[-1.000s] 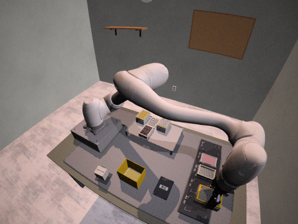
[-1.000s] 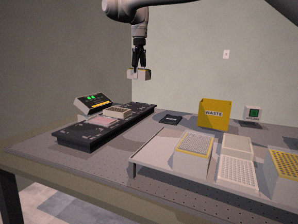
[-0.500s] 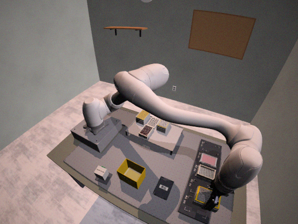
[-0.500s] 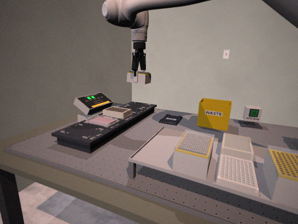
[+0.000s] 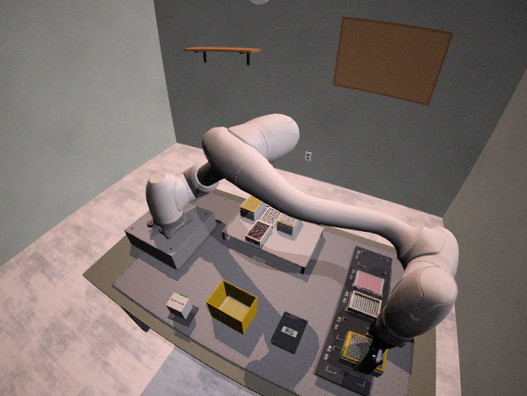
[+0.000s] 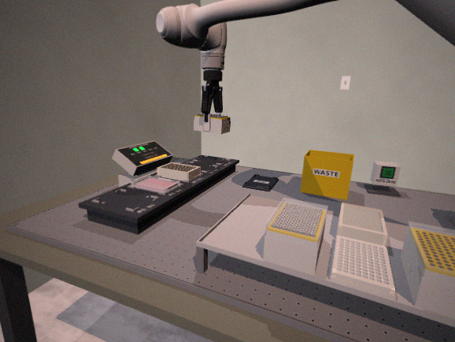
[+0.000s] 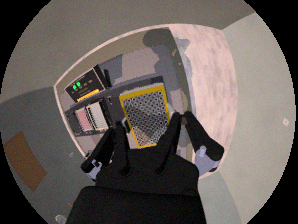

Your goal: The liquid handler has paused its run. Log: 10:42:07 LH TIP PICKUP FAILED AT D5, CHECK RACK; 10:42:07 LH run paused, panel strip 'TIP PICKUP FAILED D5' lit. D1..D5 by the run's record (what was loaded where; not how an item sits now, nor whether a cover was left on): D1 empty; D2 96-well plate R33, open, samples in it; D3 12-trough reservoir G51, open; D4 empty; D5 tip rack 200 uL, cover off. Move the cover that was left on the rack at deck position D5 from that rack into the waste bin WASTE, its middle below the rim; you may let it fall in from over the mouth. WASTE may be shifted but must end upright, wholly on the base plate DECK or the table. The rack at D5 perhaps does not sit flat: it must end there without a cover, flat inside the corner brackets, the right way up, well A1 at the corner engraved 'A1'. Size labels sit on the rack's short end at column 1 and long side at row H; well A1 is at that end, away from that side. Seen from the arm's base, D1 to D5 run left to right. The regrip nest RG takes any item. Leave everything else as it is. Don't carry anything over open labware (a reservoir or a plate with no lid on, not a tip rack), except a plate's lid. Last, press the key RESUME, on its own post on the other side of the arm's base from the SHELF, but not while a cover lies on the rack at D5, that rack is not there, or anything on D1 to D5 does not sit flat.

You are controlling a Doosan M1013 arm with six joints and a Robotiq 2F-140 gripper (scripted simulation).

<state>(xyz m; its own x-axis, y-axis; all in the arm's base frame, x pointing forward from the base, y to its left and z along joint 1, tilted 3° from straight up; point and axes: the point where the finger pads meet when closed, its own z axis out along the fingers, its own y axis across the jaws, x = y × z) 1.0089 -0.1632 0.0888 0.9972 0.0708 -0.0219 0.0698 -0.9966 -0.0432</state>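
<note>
My gripper [image 6: 212, 117] is shut on the tip rack [image 6: 212, 124], a white box with a yellow top frame. It holds the rack high in the air above the far end of the black deck [image 6: 159, 193]. In the top view the rack [image 5: 360, 347] shows its yellow rim and grey tip grid beside the fingers [image 5: 371, 358]. In the wrist view the same grid [image 7: 143, 117] lies between the fingers. I cannot make out a separate cover on it. The yellow WASTE bin [image 6: 327, 174] stands upright and open on the table [image 5: 232, 307].
The pink plate [image 6: 153, 184] and the reservoir [image 6: 179, 171] sit open on the deck, with the panel [image 6: 142, 156] behind them. The RG nest [image 6: 260, 184] and the RESUME key [image 6: 386, 172] flank the bin. A shelf [image 6: 315, 232] holds several racks and plates.
</note>
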